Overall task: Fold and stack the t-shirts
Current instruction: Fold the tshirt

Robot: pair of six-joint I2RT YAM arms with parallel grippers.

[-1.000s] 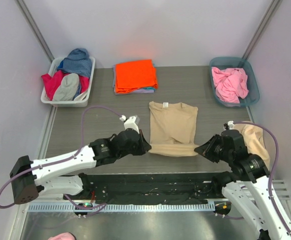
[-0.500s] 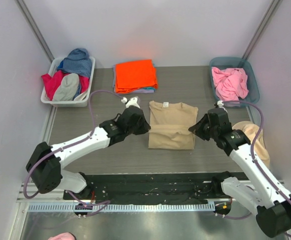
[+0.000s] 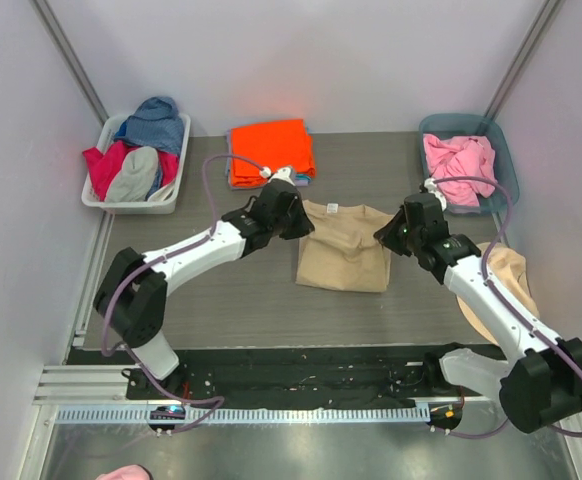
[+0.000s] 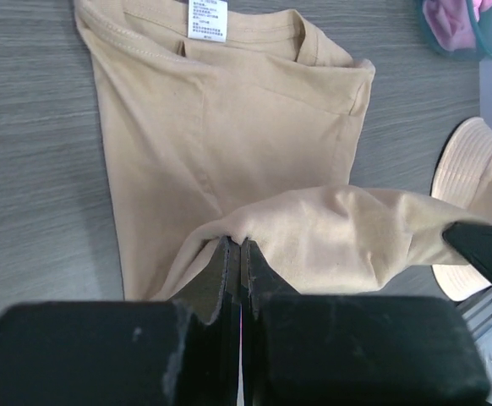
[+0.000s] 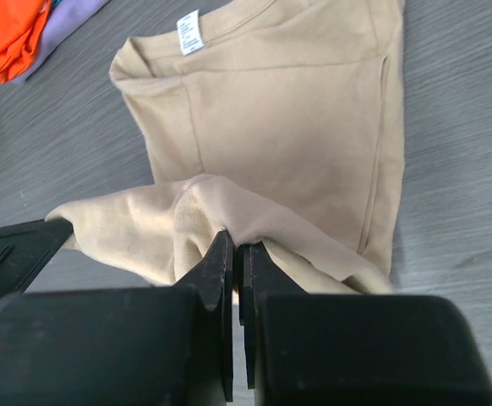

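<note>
In the middle of the top view the tan short-sleeved cloth t-shirt [image 3: 343,262] lies on the grey wood-grain table [image 3: 221,290], collar toward the top of the frame. The left claw [image 3: 304,226] and right claw [image 3: 382,236] sit at its upper left and upper right edges, though from above their jaws cannot be read. The wrist views settle it. The left claw [image 4: 235,245] is clenched on a pinch of the shirt's hem and the right claw [image 5: 232,243] likewise, with the hem raised as a fold above the flat body.

The white neck label [image 4: 207,19] shows from the wrists and from above. The right wrist view catches just a corner of the bright orange folded shirt [image 3: 269,150] lying on a lavender shirt [image 5: 68,25]. The top view shows the pink cloth [image 3: 458,165] in a teal plastic bin [image 3: 471,118] at upper right and a white plastic bin [image 3: 121,205] of mixed clothes at upper left. A tan brimmed cloth hat [image 4: 474,173] lies at the right edge
</note>
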